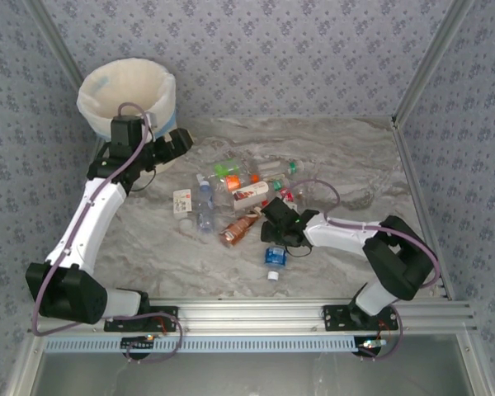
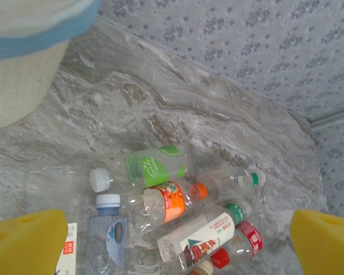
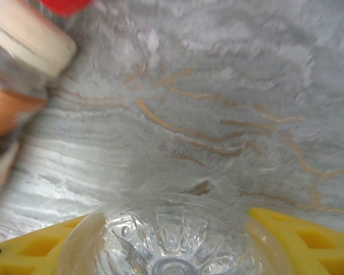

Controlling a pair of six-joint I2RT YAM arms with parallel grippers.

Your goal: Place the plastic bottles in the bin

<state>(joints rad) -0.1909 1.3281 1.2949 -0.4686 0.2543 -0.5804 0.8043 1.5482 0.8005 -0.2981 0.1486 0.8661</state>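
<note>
Several plastic bottles (image 1: 239, 188) lie in a heap mid-table; the left wrist view shows a green-labelled one (image 2: 155, 167), an orange-labelled one (image 2: 169, 201) and a white-labelled one (image 2: 205, 235). The cream bin (image 1: 125, 91) with its white liner stands at the far left, and its blue band (image 2: 28, 40) shows close by. My left gripper (image 1: 177, 142) hangs open beside the bin, its yellow fingers (image 2: 26, 240) wide apart above the heap. My right gripper (image 1: 274, 219) is low at the heap's near edge, its fingers (image 3: 298, 235) pressed on the ribbed base of a clear bottle (image 3: 172, 238).
A copper-coloured bottle (image 1: 239, 231) with a cream cap (image 3: 28, 37) lies just left of the right gripper. A blue-labelled bottle (image 1: 275, 256) lies between the right gripper's fingers, nearer the front. Patterned walls close off the back and sides, and a metal rail (image 1: 256, 312) runs along the near edge.
</note>
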